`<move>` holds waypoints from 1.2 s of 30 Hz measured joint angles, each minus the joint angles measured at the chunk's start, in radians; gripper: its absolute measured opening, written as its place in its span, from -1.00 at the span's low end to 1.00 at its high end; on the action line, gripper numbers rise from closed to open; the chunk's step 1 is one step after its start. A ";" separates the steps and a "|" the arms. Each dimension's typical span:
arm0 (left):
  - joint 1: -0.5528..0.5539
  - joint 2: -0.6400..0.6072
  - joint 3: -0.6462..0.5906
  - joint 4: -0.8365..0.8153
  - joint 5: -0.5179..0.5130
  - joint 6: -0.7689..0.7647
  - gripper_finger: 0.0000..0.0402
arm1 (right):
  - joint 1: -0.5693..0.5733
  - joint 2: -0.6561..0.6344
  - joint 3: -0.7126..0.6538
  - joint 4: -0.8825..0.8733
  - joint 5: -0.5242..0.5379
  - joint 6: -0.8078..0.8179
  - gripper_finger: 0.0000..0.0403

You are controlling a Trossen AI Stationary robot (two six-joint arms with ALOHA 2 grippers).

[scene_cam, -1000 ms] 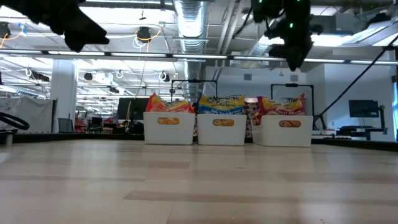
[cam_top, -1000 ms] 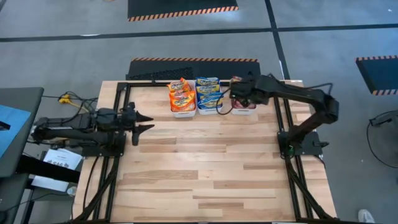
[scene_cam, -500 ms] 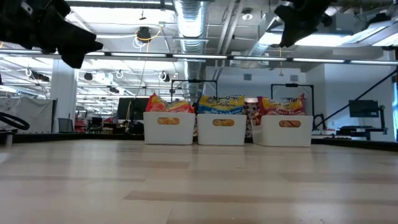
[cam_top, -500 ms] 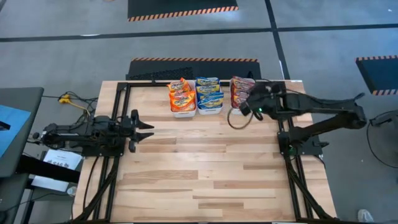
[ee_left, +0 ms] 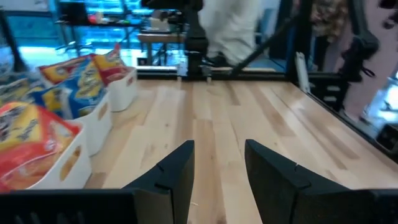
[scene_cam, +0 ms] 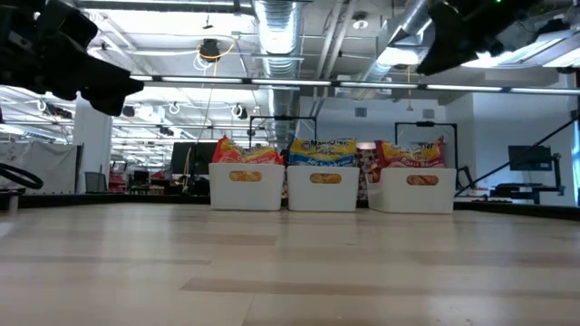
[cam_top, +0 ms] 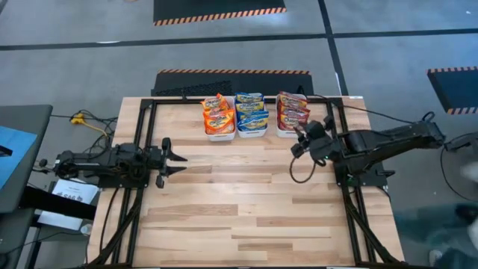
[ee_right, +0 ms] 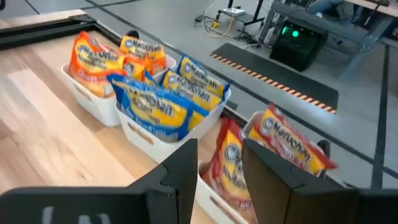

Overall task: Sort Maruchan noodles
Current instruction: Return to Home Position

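**plankwatcher:** High view, quick rundown. The left tool (cam_top: 176, 154) hangs over the left edge of the counter (cam_top: 246, 202), well apart from the noodles. Its fingers are spread and there's nothing between them. The left wrist view agrees: a plain gap with bare wood showing through it.

**binsorter:** Yep. The right tool (cam_top: 299, 142) is over by the right edge, near the right tub (scene_cam: 399, 197) but not touching it. In the right wrist view its fingers stand a moderate way apart and they're empty too. In the low view both arms are up high, clear of the wood.

**plankwatcher:** And the packets?

**binsorter:** All in the tubs, which sit in a row at the far side, just beside each other. The orange packets (cam_top: 217, 113) are in the left tub (scene_cam: 227, 194), the blue packets (cam_top: 250, 110) in the middle tub (scene_cam: 304, 196), and the red packets (cam_top: 292, 110) in the right one. They stand on edge and poke up over the rims. I can't see any loose ones on the counter.
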 joint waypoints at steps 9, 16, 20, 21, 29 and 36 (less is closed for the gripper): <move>0.000 0.002 -0.013 0.019 0.027 0.058 -0.35 | 0.049 -0.150 -0.325 0.368 -0.156 -0.084 -0.26; 0.000 0.002 -0.013 0.018 0.027 0.049 -0.35 | 0.054 -0.203 -0.536 0.765 -0.551 -0.281 -0.26; 0.000 0.002 -0.013 0.018 0.027 0.046 -0.35 | 0.054 -0.234 -0.639 0.873 -0.658 -0.310 -0.26; 0.000 0.002 -0.013 0.018 0.026 0.039 -0.35 | 0.053 -0.247 -0.662 0.878 -0.657 -0.310 -0.26; 0.000 0.002 -0.014 0.017 0.025 -0.053 -0.35 | -0.001 -0.395 -0.763 0.920 -0.703 -0.374 -0.26; 0.000 0.002 -0.014 0.017 0.024 0.099 -0.35 | -0.105 -0.539 -0.790 0.859 -0.739 -0.483 -0.26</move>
